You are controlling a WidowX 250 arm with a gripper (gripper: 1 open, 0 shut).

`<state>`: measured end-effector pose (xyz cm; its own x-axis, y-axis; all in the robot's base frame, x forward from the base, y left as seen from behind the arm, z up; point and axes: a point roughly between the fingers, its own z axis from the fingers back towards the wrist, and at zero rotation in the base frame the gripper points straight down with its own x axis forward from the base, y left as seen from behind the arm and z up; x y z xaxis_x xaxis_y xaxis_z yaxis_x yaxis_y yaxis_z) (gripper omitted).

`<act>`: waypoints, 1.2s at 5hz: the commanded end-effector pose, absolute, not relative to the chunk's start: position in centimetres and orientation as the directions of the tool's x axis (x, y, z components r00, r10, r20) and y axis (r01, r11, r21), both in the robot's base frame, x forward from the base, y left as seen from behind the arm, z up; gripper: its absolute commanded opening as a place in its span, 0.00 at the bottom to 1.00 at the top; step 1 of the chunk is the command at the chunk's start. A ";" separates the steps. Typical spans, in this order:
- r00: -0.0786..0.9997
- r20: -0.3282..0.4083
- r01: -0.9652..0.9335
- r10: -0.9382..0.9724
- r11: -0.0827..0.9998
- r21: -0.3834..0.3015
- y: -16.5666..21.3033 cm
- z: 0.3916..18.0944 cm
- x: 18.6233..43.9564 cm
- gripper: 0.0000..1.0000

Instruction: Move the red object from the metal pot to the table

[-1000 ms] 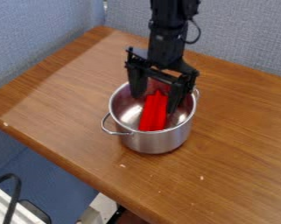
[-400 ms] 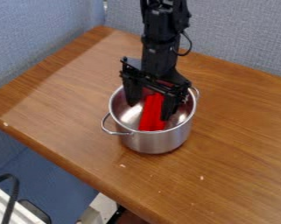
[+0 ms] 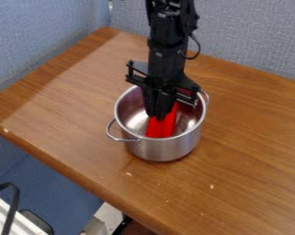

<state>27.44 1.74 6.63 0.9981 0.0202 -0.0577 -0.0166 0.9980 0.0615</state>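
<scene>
**A:** Going from the left side, what is there, and how many of each?

**B:** First one desk (image 3: 58,101), brown wood, with its left part bare. Then one metal pot (image 3: 153,149) standing on it, with one loop handle (image 3: 113,134) visible on its left side. I can see a second handle on the right. Inside the pot is one red object (image 3: 169,124), leaning with its lower end on the bottom. One tool (image 3: 164,110) comes straight down from above into the pot.

**A:** In which state is the tool?

**B:** Clenched. The fingers stand close together on the upper part of the red object, so I judge it is grasping it.

**A:** Which step is this, then?

**B:** I think it is the grasp itself. The red object is not yet lifted, so it is inside the pot and not on the desk.

**A:** What does the next move need?

**B:** A straight lift, high enough that the lower end passes over the rim. After that, a move sideways to a bare part of the desk. If the object catches the wall, the pot may be dragged along.
</scene>
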 end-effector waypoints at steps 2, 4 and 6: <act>0.998 -0.014 -0.057 0.058 0.997 0.058 2.5 7.9 27.9 0.00; 0.997 -0.011 -0.080 0.080 0.995 0.058 2.8 8.0 28.2 0.00; 0.995 -0.005 -0.097 0.097 0.994 0.059 3.0 8.0 28.5 0.00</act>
